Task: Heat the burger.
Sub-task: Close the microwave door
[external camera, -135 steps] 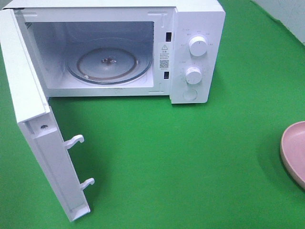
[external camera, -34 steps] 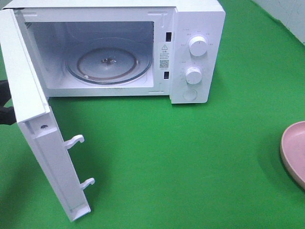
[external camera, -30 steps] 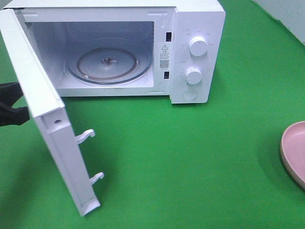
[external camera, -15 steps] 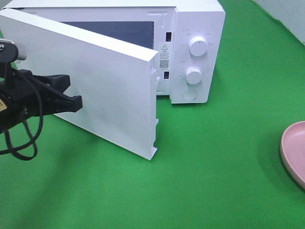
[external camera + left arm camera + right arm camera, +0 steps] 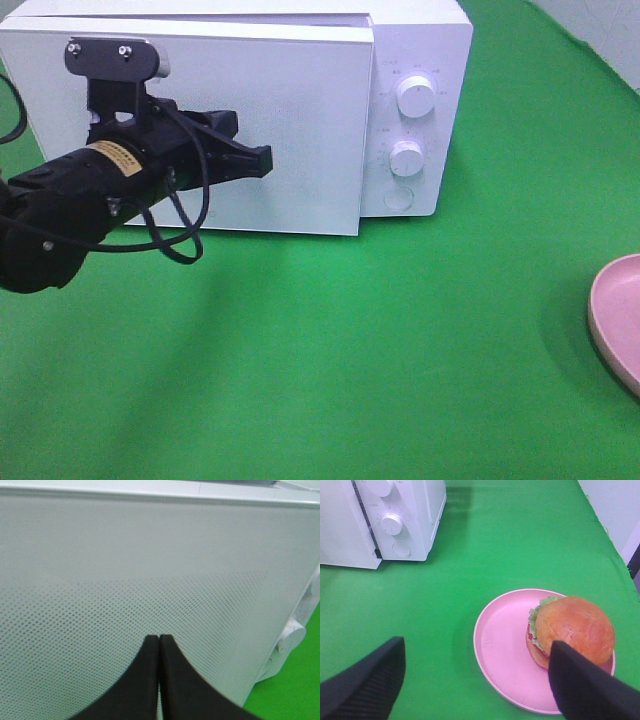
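The left tool [image 5: 262, 160] has its jaws pressed together, holding nothing, with its tips against the perforated front of the microwave door [image 5: 300, 110], which sits almost flush with the microwave [image 5: 420, 60] body. Yet the burger [image 5: 570, 630] is not inside: it rests on the pink plate [image 5: 500, 650], on the green counter [image 5: 400, 350] well to the right of the microwave, the plate's edge just showing at the side of the high view. The right tool [image 5: 475, 680] hovers above that plate with its jaws spread wide, gripping nothing. Judged against the task, shutting the door now looks premature; the step to do well is to leave or pull the door open enough to clear a path, then bring the right tool down around the bun's sides, squeezing gently so the lettuce and tomato do not slide out. What the microwave cavity holds cannot be seen behind the door.
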You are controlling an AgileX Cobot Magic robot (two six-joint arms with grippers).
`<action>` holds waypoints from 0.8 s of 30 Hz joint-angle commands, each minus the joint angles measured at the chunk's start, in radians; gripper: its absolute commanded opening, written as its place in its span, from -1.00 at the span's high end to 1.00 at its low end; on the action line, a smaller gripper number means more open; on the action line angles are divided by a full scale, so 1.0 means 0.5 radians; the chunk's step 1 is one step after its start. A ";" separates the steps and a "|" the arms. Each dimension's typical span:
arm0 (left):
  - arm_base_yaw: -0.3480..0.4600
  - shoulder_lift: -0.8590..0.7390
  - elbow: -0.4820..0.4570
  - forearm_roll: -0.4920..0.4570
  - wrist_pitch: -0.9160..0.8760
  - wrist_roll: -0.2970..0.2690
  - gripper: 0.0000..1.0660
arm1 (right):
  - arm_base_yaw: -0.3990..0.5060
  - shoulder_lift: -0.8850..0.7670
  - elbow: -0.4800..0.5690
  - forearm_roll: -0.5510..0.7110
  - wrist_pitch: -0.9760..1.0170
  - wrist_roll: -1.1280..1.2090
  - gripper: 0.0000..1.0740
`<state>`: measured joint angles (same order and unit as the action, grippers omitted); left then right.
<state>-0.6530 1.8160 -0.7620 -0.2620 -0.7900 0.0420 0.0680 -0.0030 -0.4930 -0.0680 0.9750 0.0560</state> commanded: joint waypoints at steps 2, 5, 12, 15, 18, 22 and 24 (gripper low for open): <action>-0.024 0.092 -0.168 -0.044 0.026 0.004 1.00 | -0.014 -0.056 0.004 0.002 -0.032 -0.018 -0.42; -0.024 0.112 -0.204 -0.046 0.038 0.006 1.00 | -0.014 -0.056 0.004 0.002 -0.032 -0.018 -0.42; -0.024 0.258 -0.410 -0.098 0.046 0.020 1.00 | -0.014 -0.056 0.004 0.002 -0.032 -0.018 -0.42; -0.024 0.316 -0.508 -0.156 0.086 0.082 1.00 | -0.014 -0.056 0.004 0.002 -0.032 -0.018 -0.42; -0.018 0.344 -0.564 -0.196 0.086 0.146 1.00 | -0.014 -0.056 0.004 0.002 -0.032 -0.018 -0.42; -0.016 0.348 -0.600 -0.222 0.092 0.190 1.00 | -0.014 -0.056 0.004 0.002 -0.032 -0.018 -0.42; 0.006 0.348 -0.618 -0.232 0.094 0.214 1.00 | -0.014 -0.056 0.004 0.002 -0.032 -0.018 -0.42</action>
<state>-0.6810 1.9880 -1.0370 -0.2900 -0.6710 0.1440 0.0680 -0.0030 -0.4930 -0.0680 0.9750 0.0540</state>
